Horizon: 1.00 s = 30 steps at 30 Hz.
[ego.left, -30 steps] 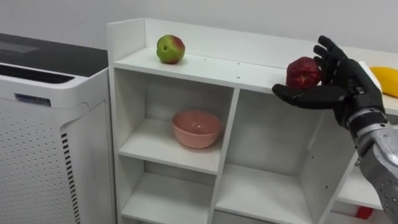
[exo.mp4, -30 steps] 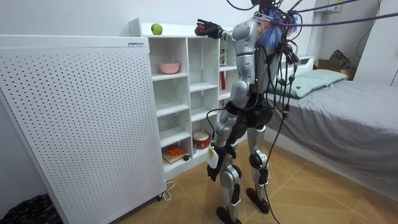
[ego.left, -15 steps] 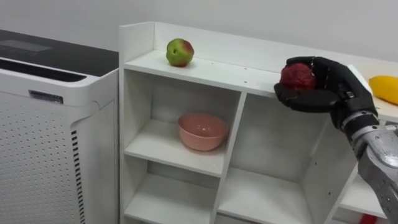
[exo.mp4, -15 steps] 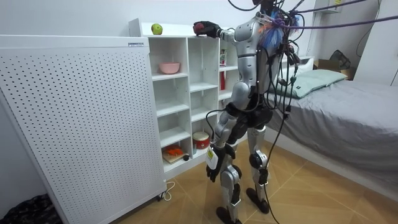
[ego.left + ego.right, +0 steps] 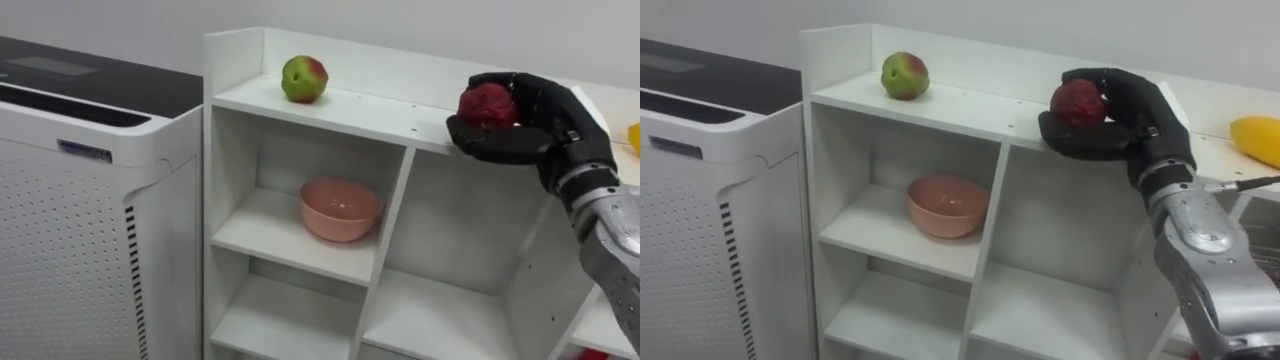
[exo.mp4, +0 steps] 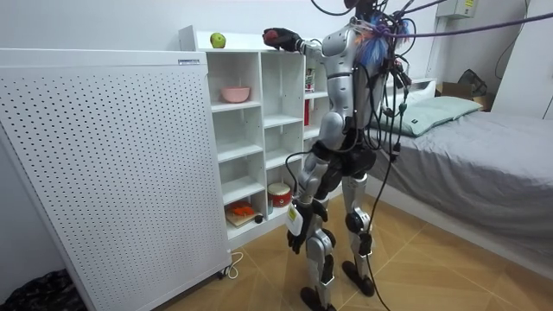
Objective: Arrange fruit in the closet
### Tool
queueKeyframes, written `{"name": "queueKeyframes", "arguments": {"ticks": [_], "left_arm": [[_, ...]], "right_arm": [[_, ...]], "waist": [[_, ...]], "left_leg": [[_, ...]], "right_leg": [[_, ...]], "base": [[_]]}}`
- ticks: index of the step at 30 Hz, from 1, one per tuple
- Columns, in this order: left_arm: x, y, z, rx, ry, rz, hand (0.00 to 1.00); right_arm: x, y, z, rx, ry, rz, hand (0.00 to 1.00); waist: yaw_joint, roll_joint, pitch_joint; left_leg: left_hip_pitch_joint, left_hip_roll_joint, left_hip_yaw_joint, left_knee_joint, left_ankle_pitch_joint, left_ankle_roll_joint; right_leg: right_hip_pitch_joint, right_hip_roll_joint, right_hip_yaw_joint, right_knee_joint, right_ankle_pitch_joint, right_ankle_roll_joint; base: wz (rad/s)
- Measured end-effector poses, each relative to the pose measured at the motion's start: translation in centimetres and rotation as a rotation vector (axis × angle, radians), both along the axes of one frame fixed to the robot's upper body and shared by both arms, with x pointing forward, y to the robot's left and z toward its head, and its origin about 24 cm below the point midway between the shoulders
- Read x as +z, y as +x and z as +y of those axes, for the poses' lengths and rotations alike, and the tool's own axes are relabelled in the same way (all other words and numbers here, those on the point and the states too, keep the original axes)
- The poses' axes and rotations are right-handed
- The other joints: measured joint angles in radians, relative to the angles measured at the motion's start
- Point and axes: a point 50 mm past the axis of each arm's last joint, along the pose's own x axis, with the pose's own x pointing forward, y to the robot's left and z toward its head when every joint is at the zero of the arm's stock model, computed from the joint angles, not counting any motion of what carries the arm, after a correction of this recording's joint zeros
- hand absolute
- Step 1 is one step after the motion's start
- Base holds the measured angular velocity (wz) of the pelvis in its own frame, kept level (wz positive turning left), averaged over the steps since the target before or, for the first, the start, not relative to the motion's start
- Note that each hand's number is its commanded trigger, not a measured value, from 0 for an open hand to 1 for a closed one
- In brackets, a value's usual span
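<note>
My right hand [image 5: 525,128] is over the right part of the white closet's top board [image 5: 350,108], its fingers curled round a dark red fruit [image 5: 487,103], thumb underneath. The room view has the same hand [image 6: 287,40] and fruit [image 6: 270,36] at the top of the closet. A green-and-red apple [image 5: 304,79] sits at the left end of that top board, well apart from the hand. My left hand [image 6: 296,231] hangs low by the thigh in the room view.
A pink bowl [image 5: 341,208] stands in the upper left compartment. A yellow fruit [image 5: 1258,138] lies on the top board to the right of my hand. A tall white perforated appliance [image 5: 80,200] stands against the closet's left side. A bed [image 6: 484,147] is behind me.
My right hand's fingers went from straight to curled round the dark red fruit, and it moved left along the top board. The head camera shifted a little.
</note>
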Motion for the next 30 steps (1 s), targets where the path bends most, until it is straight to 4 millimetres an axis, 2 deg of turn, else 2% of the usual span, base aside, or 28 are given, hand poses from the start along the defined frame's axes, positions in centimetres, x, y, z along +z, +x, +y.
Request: {"name": "queueKeyframes", "arguments": {"ticks": [2, 4, 7, 9, 11, 13, 15, 16, 19, 21, 24, 27, 28, 30], "left_arm": [[-0.1, 0.0, -0.1, 0.003, 0.005, -0.001, 0.00], [-0.1, -0.1, -0.1, 0.005, 0.013, -0.004, 0.00], [-0.2, -0.3, -0.3, 0.010, 0.022, 0.002, 0.00], [-0.3, -0.5, -0.4, 0.014, 0.020, 0.013, 0.00], [-0.5, -0.7, -0.6, 0.023, 0.019, 0.016, 0.00], [-0.6, -0.8, -1.0, 0.025, 0.014, 0.022, 0.00], [-0.8, -0.7, -1.6, 0.010, 0.003, 0.028, 0.00], [-0.8, -0.6, -1.6, 0.008, 0.002, 0.028, 0.00], [-0.9, 0.0, -2.1, -0.009, -0.007, 0.020, 0.00], [-1.1, 1.0, -2.5, 0.018, -0.031, -0.006, 0.00], [-1.2, 2.4, -3.2, 0.040, -0.058, -0.040, 0.00], [-1.2, 3.2, -3.6, 0.042, -0.066, -0.069, 0.00], [-1.2, 3.3, -3.7, 0.042, -0.067, -0.069, 0.00], [-1.1, 3.8, -3.7, 0.042, -0.067, -0.082, 0.00]], "right_arm": [[-0.1, -0.4, 0.6, 0.035, 0.037, -0.014, 1.00], [-0.6, -1.3, 1.3, 0.077, 0.073, -0.027, 1.00], [-2.2, -2.7, 2.6, 0.155, 0.164, -0.008, 1.00], [-4.5, -3.8, 3.1, 0.184, 0.237, 0.048, 1.00], [-6.1, -4.5, 3.5, 0.219, 0.310, 0.104, 1.00], [-7.3, -4.9, 3.6, 0.229, 0.374, 0.147, 1.00], [-8.6, -5.3, 3.5, 0.207, 0.403, 0.188, 1.00], [-8.8, -5.4, 3.5, 0.204, 0.406, 0.194, 1.00], [-9.9, -5.3, 3.9, 0.208, 0.463, 0.215, 1.00], [-12.6, -5.0, 3.9, 0.162, 0.517, 0.298, 1.00], [-15.7, -5.1, 3.8, 0.106, 0.536, 0.410, 1.00], [-18.8, -5.6, 3.8, 0.049, 0.574, 0.528, 1.00], [-19.1, -5.6, 3.8, 0.042, 0.578, 0.538, 1.00], [-19.6, -5.7, 3.7, 0.034, 0.600, 0.554, 1.00]], "waist": [[-0.007, 0.007, 0.0050], [-0.017, 0.013, 0.0067], [-0.030, 0.027, -0.0011], [-0.034, 0.042, -0.0093], [-0.033, 0.054, -0.0141], [-0.040, 0.068, -0.0140], [-0.045, 0.088, -0.0191], [-0.045, 0.091, -0.0199], [-0.053, 0.106, -0.0122], [-0.062, 0.105, -0.0094], [-0.058, 0.110, 0.0031], [-0.060, 0.112, 0.0088], [-0.060, 0.112, 0.0096], [-0.060, 0.111, 0.0172]], "left_leg": [[0.004, 0.000, 0.002, 0.000, 0.000, 0.000], [0.005, 0.000, 0.002, 0.000, 0.000, 0.000], [0.011, 0.001, 0.016, -0.003, 0.000, 0.000], [0.014, 0.002, 0.027, -0.009, -0.001, 0.001], [0.011, 0.004, 0.040, -0.008, -0.001, 0.001], [0.004, 0.004, 0.042, -0.005, 0.000, 0.001], [-0.008, 0.005, 0.050, -0.005, 0.003, 0.002], [-0.013, 0.006, 0.052, -0.005, 0.006, 0.002], [-0.049, 0.011, 0.062, 0.015, 0.010, 0.002], [-0.096, 0.012, 0.072, 0.054, 0.009, 0.003], [-0.183, 0.008, 0.078, 0.114, 0.005, 0.009], [-0.258, 0.003, 0.084, 0.165, -0.005, 0.020], [-0.275, 0.002, 0.086, 0.175, -0.005, 0.020], [-0.344, -0.001, 0.090, 0.220, -0.007, 0.022]], "right_leg": [[0.003, 0.001, 0.015, 0.000, 0.000, 0.000], [0.009, 0.002, 0.019, -0.001, 0.000, 0.000], [0.008, 0.002, 0.031, -0.002, 0.000, 0.000], [0.008, 0.000, 0.032, 0.000, 0.000, 0.000], [-0.001, -0.001, 0.035, 0.001, 0.000, 0.000], [-0.010, -0.001, 0.042, 0.005, 0.002, -0.003], [-0.036, -0.002, 0.050, 0.020, 0.003, -0.005], [-0.044, -0.003, 0.052, 0.023, 0.003, -0.005], [-0.089, -0.003, 0.068, 0.057, 0.003, -0.005], [-0.151, -0.012, 0.073, 0.104, -0.004, -0.010], [-0.251, -0.029, 0.082, 0.186, -0.018, -0.015], [-0.342, -0.048, 0.098, 0.274, -0.045, -0.018], [-0.363, -0.054, 0.101, 0.293, -0.049, -0.019], [-0.434, -0.063, 0.109, 0.338, -0.070, -0.021]], "base": [[-0.04], [0.00], [-0.12], [-0.14], [-0.17], [-0.12], [-0.12], [-0.14], [-0.10], [-0.06], [-0.07], [-0.05], [0.00], [0.00]]}}
